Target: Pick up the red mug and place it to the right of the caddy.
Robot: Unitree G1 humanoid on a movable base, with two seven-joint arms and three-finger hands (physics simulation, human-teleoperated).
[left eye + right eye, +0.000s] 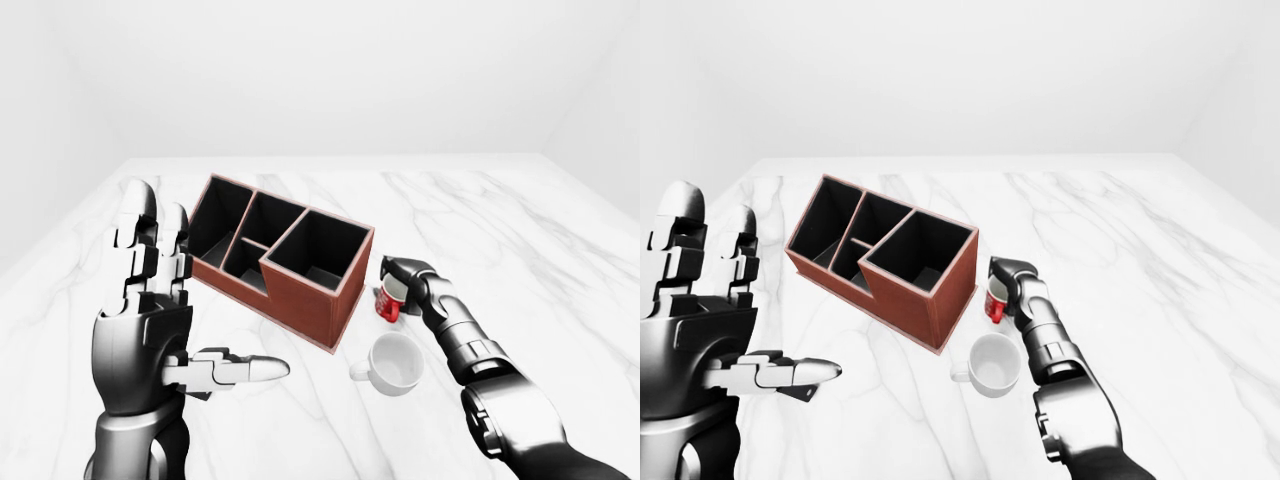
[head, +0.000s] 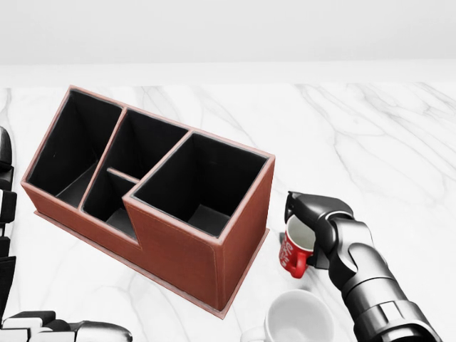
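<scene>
L hand (image 1: 150,300) | R hand (image 2: 313,214) | glossy gunmetal/black shells, segmented black-tipped fingers

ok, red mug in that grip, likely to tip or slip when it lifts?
Probably rigid; the red mug looks like glazed ceramic, so perhaps slippery. The right hand grips it at the rim with the handle free, so it could swing or tilt. It's small, likely light. The caddy stands close, so a bump seems possible.

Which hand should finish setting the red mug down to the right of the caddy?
The right hand. Its fingers are already closed round the red mug, just right of the caddy in the head view. The left hand is raised and open on the caddy's far side.
</scene>
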